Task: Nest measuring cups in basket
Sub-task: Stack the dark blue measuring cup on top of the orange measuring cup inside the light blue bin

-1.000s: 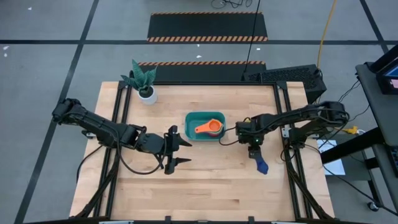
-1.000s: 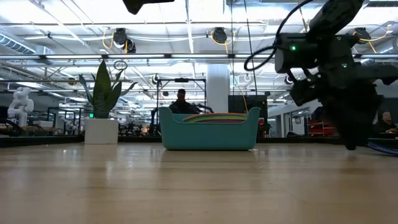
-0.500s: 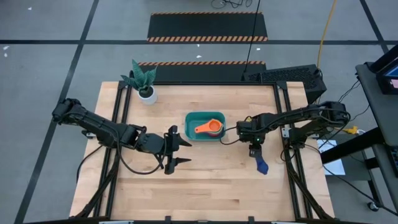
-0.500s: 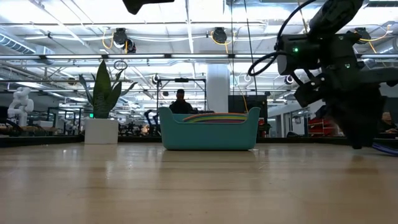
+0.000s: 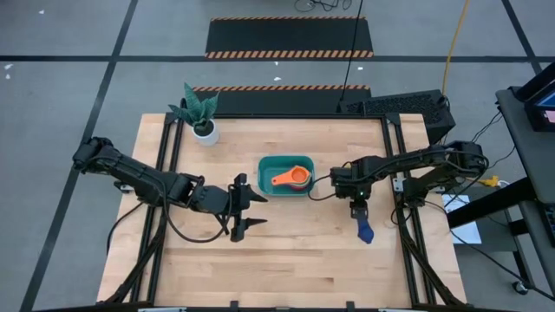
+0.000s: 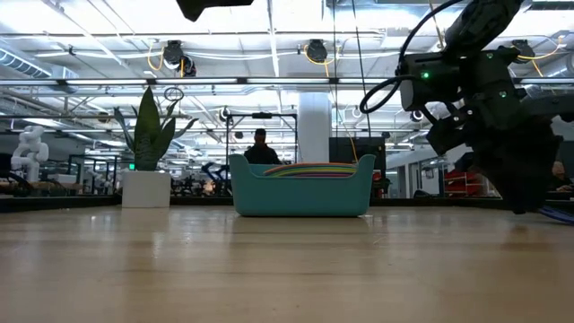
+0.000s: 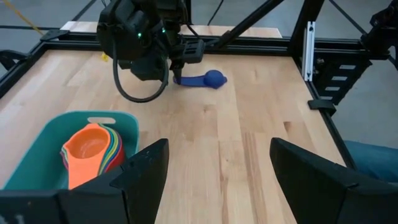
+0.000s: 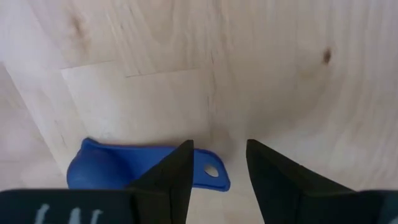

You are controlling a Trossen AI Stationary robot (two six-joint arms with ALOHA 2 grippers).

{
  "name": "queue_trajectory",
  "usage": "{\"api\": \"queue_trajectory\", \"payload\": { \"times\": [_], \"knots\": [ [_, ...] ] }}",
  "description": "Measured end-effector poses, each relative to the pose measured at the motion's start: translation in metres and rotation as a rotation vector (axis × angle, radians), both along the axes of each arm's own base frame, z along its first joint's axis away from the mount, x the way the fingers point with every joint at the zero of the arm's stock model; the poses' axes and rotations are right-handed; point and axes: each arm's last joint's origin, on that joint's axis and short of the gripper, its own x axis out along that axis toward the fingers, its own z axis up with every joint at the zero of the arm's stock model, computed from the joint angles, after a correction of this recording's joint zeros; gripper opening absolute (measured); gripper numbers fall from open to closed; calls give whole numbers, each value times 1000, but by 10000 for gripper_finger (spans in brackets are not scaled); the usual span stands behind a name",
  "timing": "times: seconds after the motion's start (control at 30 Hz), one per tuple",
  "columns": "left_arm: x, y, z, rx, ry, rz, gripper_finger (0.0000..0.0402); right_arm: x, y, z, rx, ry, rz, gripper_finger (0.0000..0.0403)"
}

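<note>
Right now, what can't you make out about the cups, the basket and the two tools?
- Nested cups: high view too small to count; in the left wrist view the orange cup covers the rest.
- Basket: low view shows only coloured rims; its wall hides the inside.
- Dark blue cup: right wrist view, the right tool fingers cover part of its handle.
- Left tool: open, nothing between its fingers.

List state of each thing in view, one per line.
Basket: upright on table, holds nested cups.
Nested cups: stacked in basket, orange on top.
Dark blue cup: loose on table, outside basket.
Right gripper: open, above dark blue cup's handle, not gripping.
Left gripper: open, empty, beside basket.
Plant: upright at table corner.
</note>
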Motion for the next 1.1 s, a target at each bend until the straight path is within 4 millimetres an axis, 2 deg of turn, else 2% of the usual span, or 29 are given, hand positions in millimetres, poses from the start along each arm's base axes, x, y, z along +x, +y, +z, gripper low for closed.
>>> {"api": "queue_trajectory", "payload": {
  "times": [0.23,0.37,1.1],
  "knots": [
    [0,0,-1,2,7,0,282,-4,2,1,50,47,-38,142],
    [0,0,-1,2,6,0,282,-9,2,2,49,90,2,142],
    [0,0,-1,-5,6,3,282,-8,7,-2,62,87,68,141]
  ]
}}
